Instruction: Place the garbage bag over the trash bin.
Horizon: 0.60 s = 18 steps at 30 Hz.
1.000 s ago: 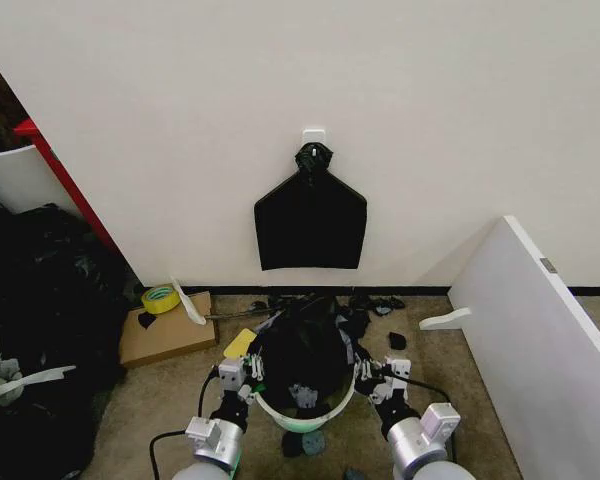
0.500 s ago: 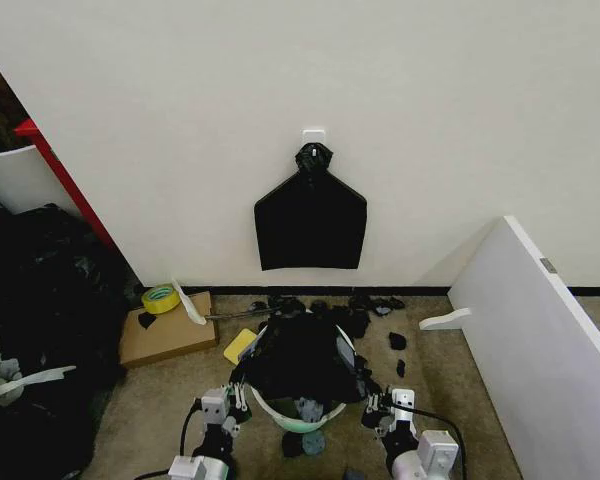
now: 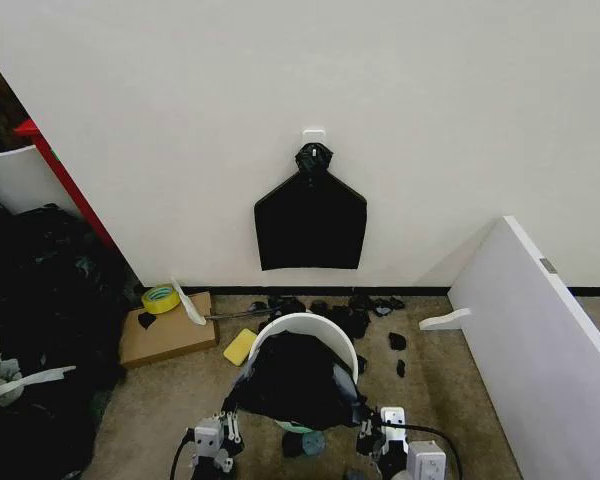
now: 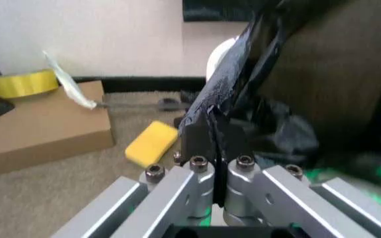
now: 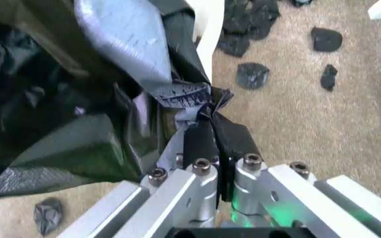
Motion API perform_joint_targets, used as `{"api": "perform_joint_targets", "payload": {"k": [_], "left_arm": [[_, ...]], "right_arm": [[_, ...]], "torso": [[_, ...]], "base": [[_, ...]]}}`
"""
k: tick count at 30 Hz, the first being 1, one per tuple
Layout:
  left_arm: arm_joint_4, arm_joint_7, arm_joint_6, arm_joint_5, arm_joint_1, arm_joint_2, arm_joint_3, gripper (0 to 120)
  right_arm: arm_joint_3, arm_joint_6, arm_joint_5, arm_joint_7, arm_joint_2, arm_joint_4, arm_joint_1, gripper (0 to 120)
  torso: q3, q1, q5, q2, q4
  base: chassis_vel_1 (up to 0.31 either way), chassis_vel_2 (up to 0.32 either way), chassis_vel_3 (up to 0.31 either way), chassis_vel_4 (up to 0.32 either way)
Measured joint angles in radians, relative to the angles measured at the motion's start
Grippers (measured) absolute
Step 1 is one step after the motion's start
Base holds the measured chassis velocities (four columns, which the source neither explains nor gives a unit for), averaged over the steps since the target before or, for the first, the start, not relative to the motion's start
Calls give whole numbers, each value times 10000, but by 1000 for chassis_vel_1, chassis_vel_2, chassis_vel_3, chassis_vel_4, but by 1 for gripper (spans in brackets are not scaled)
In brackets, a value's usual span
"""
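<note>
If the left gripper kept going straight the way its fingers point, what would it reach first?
Probably the trash bin. The left gripper, shut on the garbage bag, points along the stretched plastic toward the white rim, with the wall behind. Depth is hard to judge from the wrist view.

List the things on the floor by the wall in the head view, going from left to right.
Round yellow tape roll → flat brown cardboard box → yellow rectangular sponge → round white plastic trash bin → small black plastic scraps.
</note>
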Motion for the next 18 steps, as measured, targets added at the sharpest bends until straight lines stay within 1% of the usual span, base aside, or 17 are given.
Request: {"api": "perform_joint_targets", "payload": {"k": [4,10,13,18], "left_arm": [[94,-43,21,38,78,34,-69,0],[348,-112,184,-161,-313,120,-174,0],[479,-104,235,-191,-513,109,-175,0],[969,-137,421,-230,-1013,34,-81,0]], "right_arm": [[-15,-193,-60,58,1,-259,26,0],[-64,-250,-79,79,67,-950,333,0],[-102,-93,-85,76,176,-1250,549,0],[-144,289,-67,75,433,-1779,1001,0]], "torso": [[0,0,0,0,0],[1,1,0,0,-1],[1,1,-3,0,0],[1,1,-1,-1,0]], "base": [[0,0,0,0],[0,0,0,0],[0,0,0,0],[0,0,0,0]]}}
